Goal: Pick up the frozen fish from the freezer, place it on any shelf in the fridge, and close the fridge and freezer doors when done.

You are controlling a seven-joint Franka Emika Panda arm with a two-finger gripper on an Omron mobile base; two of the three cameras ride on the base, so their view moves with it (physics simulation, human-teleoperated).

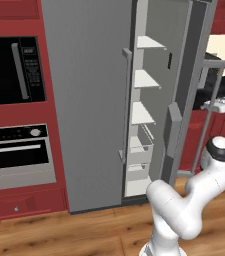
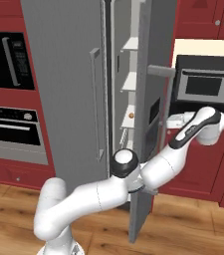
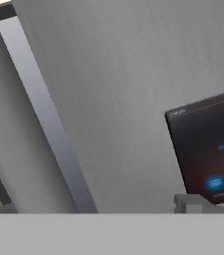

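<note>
The fridge door (image 1: 86, 100) is plain grey; the freezer (image 1: 144, 115) has white shelves, and its grey door (image 2: 151, 99) carries a dark dispenser recess (image 3: 210, 149) with a blue glow. Red cabinets (image 1: 14, 20) frame a black oven (image 1: 15, 150) above a wood-grain floor (image 1: 84, 232)

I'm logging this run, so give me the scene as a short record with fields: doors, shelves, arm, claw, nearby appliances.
freezer door: tall grey door with dark dispenser recess, swung partly open
fridge door: wide plain grey door with vertical bar handle, shut
freezer shelves: short white shelves visible through the gap; small orange-brown item on one
arm: white jointed arm, reaching round the open door's outer face
claw: open, close to the dispenser panel
appliances: black wall oven and microwave; black countertop oven
</note>
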